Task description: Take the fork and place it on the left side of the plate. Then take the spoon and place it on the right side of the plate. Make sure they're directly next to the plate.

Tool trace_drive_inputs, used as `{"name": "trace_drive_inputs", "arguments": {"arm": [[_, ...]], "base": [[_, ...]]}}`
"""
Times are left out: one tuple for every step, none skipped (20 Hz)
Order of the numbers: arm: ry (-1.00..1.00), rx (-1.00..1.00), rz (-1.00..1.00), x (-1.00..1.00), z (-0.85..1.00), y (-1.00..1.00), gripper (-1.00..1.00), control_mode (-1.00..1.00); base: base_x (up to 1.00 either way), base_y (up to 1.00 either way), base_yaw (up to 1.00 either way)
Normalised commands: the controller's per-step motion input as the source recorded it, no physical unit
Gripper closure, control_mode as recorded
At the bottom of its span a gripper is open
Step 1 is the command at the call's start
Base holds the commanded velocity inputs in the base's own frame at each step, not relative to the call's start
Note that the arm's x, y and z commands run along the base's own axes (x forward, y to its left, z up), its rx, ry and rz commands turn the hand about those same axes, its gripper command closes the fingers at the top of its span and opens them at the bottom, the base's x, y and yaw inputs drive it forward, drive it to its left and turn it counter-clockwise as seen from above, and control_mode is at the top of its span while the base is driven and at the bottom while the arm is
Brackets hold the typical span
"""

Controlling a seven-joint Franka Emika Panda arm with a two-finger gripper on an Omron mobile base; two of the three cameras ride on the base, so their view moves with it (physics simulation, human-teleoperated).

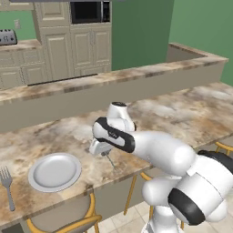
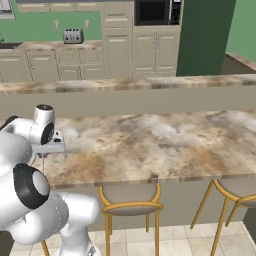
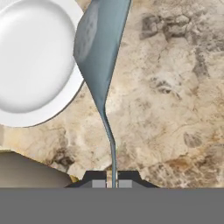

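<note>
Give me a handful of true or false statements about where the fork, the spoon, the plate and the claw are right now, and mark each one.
1. The fork lies on the counter to the left of the plate. True.
2. The claw is open with nothing in it. False: it is shut on the spoon, gripping the thin handle.
3. The spoon rests in the middle of the plate. False: it hangs in the claw above the counter, its bowl beside the plate's rim in the hand view.
4. A toaster stands on the far kitchen counter. True.
5. Food sits on the plate. False: the plate is bare.
</note>
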Motion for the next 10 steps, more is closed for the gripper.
{"name": "trace_drive_inputs", "arguments": {"arm": [[0.0,0.0,0.0,0.49,-0.29,0.0,1.0,-1.0],[0.0,0.0,0.0,0.39,-0.32,0.0,1.0,-1.0],[0.0,0.0,0.0,0.34,-0.37,0.04,1.0,-1.0],[0.0,0.0,0.0,0.25,-0.36,0.11,1.0,-1.0],[0.0,0.0,0.0,0.19,-0.35,0.15,1.0,-1.0],[0.0,0.0,0.0,0.06,-0.33,0.18,1.0,-1.0],[0.0,0.0,-0.02,0.0,-0.31,0.16,1.0,-1.0],[0.0,0.0,-0.03,0.0,-0.33,0.19,1.0,-1.0],[0.0,0.0,-0.04,0.0,-0.3,0.19,1.0,-1.0],[0.0,0.0,-0.05,0.0,-0.31,0.19,1.0,-1.0]], "base": [[0.0,0.0,0.0],[0.0,0.0,0.0],[0.0,0.0,0.0],[0.0,0.0,0.0],[0.0,0.0,0.0],[0.0,0.0,0.0],[0.0,0.0,0.0],[0.0,0.0,0.0],[0.0,0.0,0.0],[0.0,0.0,0.0]]}}
